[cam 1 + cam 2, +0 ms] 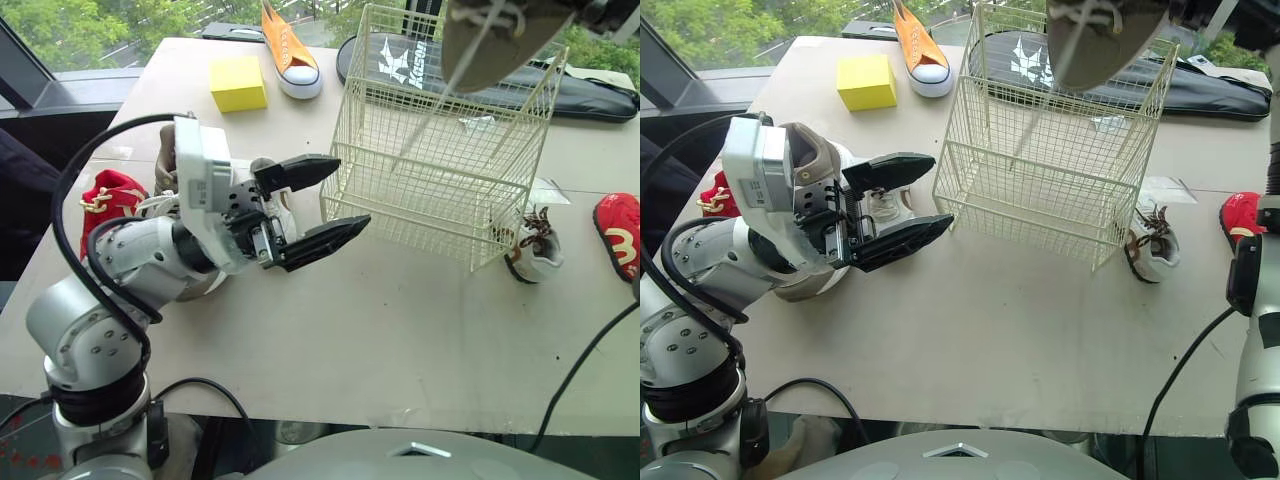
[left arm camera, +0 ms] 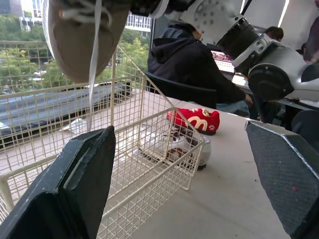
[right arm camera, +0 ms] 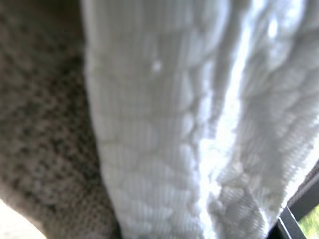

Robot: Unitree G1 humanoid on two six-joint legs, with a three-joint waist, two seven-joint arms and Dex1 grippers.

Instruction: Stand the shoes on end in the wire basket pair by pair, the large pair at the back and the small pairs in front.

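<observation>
Right gripper (image 2: 149, 6) pinches taupe shoe (image 1: 490, 45) above wire basket (image 1: 440, 190), probably for lowering on end at back. Left gripper (image 1: 352, 193) spread, empty, beside it, likely to steady.

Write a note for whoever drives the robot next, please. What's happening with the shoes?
Left gripper: open, empty, beside the wire basket.
Right gripper: shut on the big tan shoe, held above the basket.
Done: nothing; no shoes are in the basket yet.
On the table: orange shoe at the far edge, left red shoe, right red shoe, small white shoe by the basket's right corner.
Left: every pair, large pair at the back.
</observation>
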